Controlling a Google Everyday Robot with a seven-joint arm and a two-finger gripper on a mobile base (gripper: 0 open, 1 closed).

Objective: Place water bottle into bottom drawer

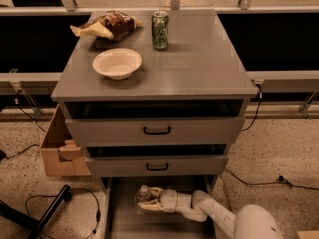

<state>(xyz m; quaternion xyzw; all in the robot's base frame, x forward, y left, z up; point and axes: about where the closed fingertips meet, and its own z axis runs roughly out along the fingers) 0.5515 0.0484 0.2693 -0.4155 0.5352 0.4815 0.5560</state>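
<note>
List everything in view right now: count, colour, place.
cabinet: one, grey, centre
can: one, green, cabinet top, back
bowl: one, cream, cabinet top, left
snack bag: one, brown-yellow, cabinet top, back left
upper drawers: two, grey, black handles, slightly open
bottom drawer: one, grey, pulled out lowest
water bottle: one, clear, over bottom drawer
cardboard box: one, brown, floor left
cables: several, black, floor
arm: one, white, lower right
gripper: one, cream, over bottom drawer, jaws shut on water bottle
</note>
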